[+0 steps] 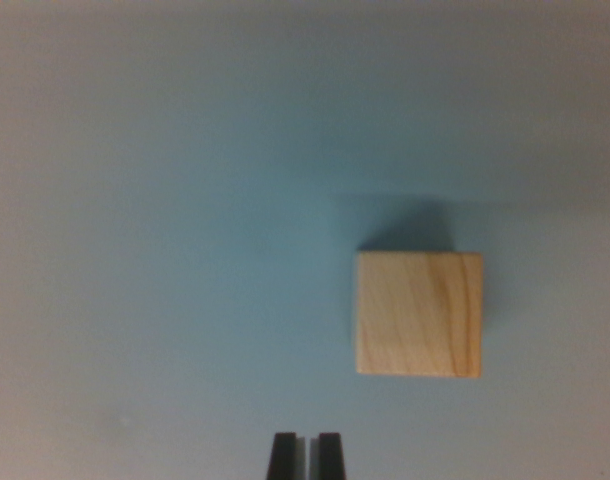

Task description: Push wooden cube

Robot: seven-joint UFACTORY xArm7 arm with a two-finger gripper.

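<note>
Wrist view: wooden cube (419,314) sits on a plain blue-grey surface (165,250), right of centre, casting a shadow toward the top. Gripper (306,455) pokes in at bottom edge, two dark fingertips (283,456) nearly pressed together, only a thin slit between, gripping nothing. Cube is apart from gripper, up and to the wrist view's right.

Smooth pale-grained wooden cube (419,314); matt blue surface (165,250)

No readable text, labels or numbers anywhere.
</note>
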